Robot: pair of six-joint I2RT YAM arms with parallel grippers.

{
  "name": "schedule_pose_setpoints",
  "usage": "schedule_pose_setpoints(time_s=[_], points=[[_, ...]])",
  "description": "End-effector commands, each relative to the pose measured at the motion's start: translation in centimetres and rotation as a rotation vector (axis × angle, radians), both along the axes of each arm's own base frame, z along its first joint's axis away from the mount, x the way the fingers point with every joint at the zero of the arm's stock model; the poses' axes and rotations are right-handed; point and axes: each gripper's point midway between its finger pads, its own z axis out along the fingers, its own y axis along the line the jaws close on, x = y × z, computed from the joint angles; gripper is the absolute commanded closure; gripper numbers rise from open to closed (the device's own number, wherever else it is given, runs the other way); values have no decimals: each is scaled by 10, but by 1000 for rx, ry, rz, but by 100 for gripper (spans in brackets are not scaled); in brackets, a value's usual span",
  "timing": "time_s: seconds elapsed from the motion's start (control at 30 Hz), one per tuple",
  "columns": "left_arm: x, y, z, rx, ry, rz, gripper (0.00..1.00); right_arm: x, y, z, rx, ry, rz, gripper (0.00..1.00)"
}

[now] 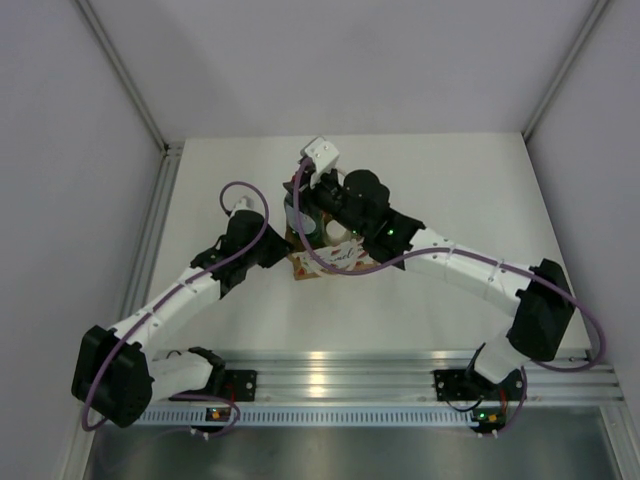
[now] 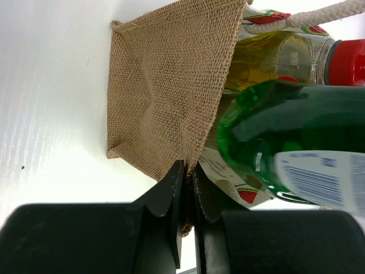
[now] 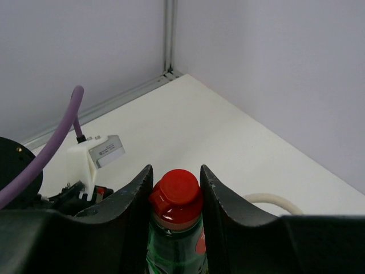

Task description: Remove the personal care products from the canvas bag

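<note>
Progress looks to be at its very beginning: in the overhead view I can spot no bottle standing out on the white surface (image 1: 430,180), so all of the emptying seems to be ahead.

At the middle of the surface sits the canvas bag (image 2: 165,97), both arms reaching in over it. The left tool (image 2: 187,171) is pinched together on the bag's lower burlap edge, the weave caught between its two black fingers; I take this to be a steadying hold.

The right tool (image 3: 175,174) sits over the bag's mouth with its fingers pressed against either side of the red cap (image 3: 174,194) of the dark green bottle (image 2: 296,114), so it appears clamped on that bottle at the top.

As for contents, the left wrist view shows the dark green bottle reaching out of the bag's mouth, and just beside it the yellow bottle (image 2: 274,54) with its own red cap, a rope handle (image 2: 308,20) lying across it. From above, something pale shows inside the bag, too small to name. The pump bottle and the white-capped cylinder I cannot make out for certain.

My reading: the first bottle is gripped but not yet clear of the bag, and the other three are left to fetch.
</note>
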Motion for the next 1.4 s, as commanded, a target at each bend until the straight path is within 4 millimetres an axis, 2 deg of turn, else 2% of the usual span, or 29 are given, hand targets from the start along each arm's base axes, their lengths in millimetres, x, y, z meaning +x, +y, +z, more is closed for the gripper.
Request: schedule_pose_setpoints(time_s=[0.0,0.17,0.43,0.6,0.73,0.77,0.93,0.97,1.03,1.07,1.13,1.17,1.23,1.27,1.33,1.37], points=[[-1,7,0,9,-8,26,100,-12,-28,121,198,-181,-20,100],[-1,6,1,5,-12,22,100,-13,-44,147,216,-202,-56,100],[-2,6,2,2,-12,21,100,-7,-82,170,253,-194,-126,100],[-2,6,3,-2,-15,20,100,7,-115,176,269,-187,-193,100],[-3,6,4,-6,-15,21,100,16,-149,179,290,-189,-254,100],[-2,6,4,-4,-16,21,100,25,-162,174,281,-187,-292,100],[-2,5,4,-8,-14,17,100,42,-203,167,285,-185,-385,100],[-3,4,5,-11,-14,17,100,50,-215,161,276,-184,-419,100],[-3,3,6,-14,-14,13,100,56,-226,158,273,-195,-441,100],[-3,3,7,-15,-17,11,100,64,-236,149,258,-193,-461,100],[-3,4,8,-16,-21,12,99,70,-244,144,247,-211,-485,100],[-3,3,9,-19,-22,10,99,77,-252,133,231,-205,-505,100],[-3,3,9,-19,-22,9,99,87,-263,126,226,-210,-532,100],[-4,3,9,-19,-22,8,99,91,-264,114,211,-198,-528,100],[-3,2,9,-19,-20,5,99,98,-270,107,220,-208,-540,100],[-3,2,9,-21,-19,2,99,103,-275,93,212,-193,-552,100]])
